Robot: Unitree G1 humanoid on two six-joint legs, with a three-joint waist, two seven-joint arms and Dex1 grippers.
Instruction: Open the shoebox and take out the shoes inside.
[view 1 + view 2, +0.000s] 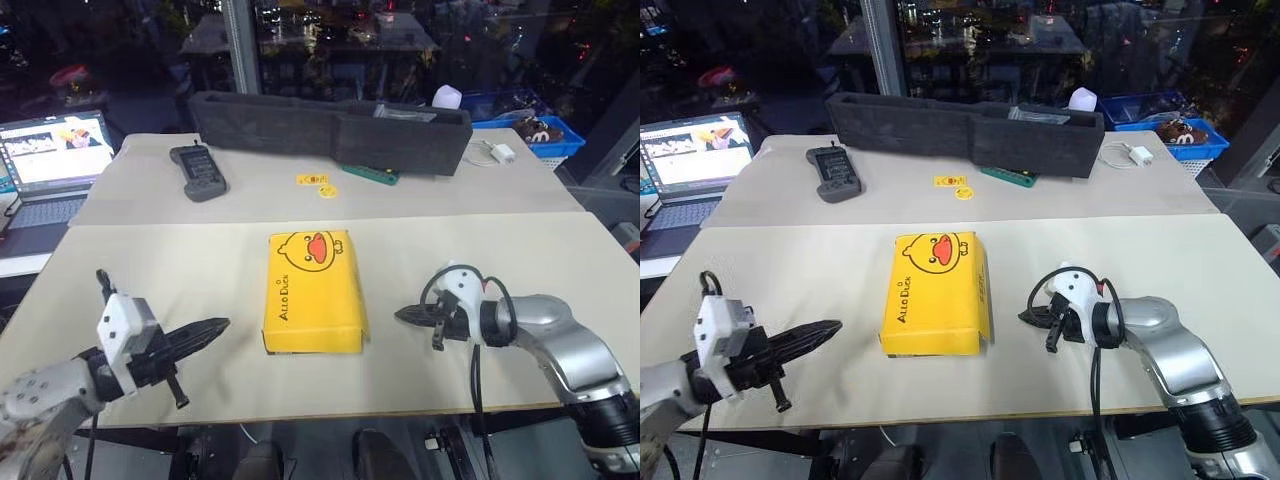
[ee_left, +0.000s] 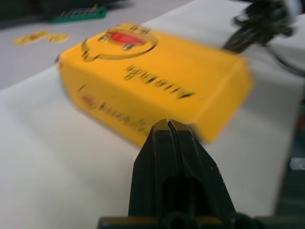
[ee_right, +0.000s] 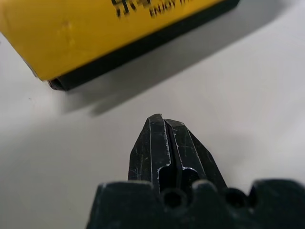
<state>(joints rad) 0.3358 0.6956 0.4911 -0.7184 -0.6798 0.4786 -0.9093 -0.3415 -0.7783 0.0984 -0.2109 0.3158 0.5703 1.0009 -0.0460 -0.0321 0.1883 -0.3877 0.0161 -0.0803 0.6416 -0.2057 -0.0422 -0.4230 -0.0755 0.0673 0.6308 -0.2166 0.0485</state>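
Observation:
The shoebox (image 1: 312,290) lies shut in the middle of the near table, its yellow lid with the duck face up and a black base (image 3: 143,45) showing under the lid's edge. The shoes are hidden inside. My left gripper (image 1: 222,325) hovers shut to the left of the box, tips pointing at its side, a short gap away. My right gripper (image 1: 400,314) is shut too, just right of the box and apart from it, pointing at its lower right side. Nothing is held in either one.
A long black foam tray (image 1: 330,128) stands across the far table, with a dark handheld device (image 1: 197,170), yellow stickers (image 1: 317,182) and a green strip (image 1: 366,173) before it. A laptop (image 1: 50,165) sits at the far left, a blue bin (image 1: 535,135) at the back right.

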